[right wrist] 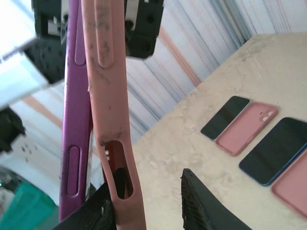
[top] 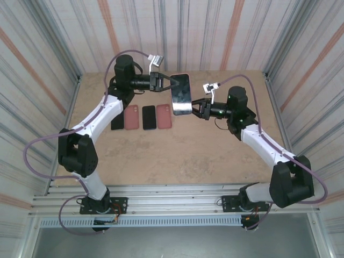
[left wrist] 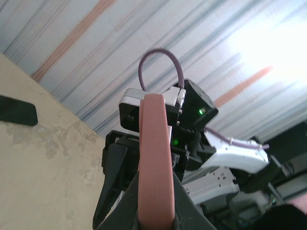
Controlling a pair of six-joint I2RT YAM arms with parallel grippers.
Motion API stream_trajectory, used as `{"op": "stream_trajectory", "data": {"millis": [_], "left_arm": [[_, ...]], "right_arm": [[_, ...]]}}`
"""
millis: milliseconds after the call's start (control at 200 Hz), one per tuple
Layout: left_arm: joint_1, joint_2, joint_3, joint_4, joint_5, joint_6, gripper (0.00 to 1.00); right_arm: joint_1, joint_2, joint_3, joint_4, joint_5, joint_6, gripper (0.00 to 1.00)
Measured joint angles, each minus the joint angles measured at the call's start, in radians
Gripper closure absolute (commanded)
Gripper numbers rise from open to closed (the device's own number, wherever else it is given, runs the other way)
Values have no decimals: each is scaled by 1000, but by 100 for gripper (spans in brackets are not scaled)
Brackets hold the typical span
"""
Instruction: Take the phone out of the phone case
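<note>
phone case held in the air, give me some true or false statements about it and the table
1. The left pincer grips the pink phone case above the table. True.
2. The purple phone has fully left that case. False: it lies against it, parting at one end.
3. Two dark phones and two pink cases lie on the table. True.
4. The right pincer clamps a phone lying on the table. False: it is raised, open beside the held case.

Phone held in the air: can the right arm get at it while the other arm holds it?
Probably yes. The left tool grips the case at one end, leaving the other end free. The right tool sits there, jaws open round the case's edge, the purple phone right beside.
</note>
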Motion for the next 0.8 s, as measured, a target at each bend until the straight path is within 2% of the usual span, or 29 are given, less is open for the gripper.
{"op": "stream_trajectory", "data": {"millis": [150,271,381,541,626,797], "left_arm": [[0,5,-47,47,-31,-103,100],[-5,10,-47,65,-35,-140,99],[-7,24,-47,83,-32,-170,93],[-8,86,-32,103,-11,-218,83],[-11,120,-21,103,-15,-219,81],[-12,161,6,95,-38,-211,70]], "right_arm": [[0,-3,-62,139,27,208,76],[0,-31,-95,208,41,301,84],[0,-46,-126,257,49,373,92],[-7,-46,-165,280,68,457,95],[-11,-46,-174,280,72,492,95],[-13,-45,-177,310,76,535,97]]}}
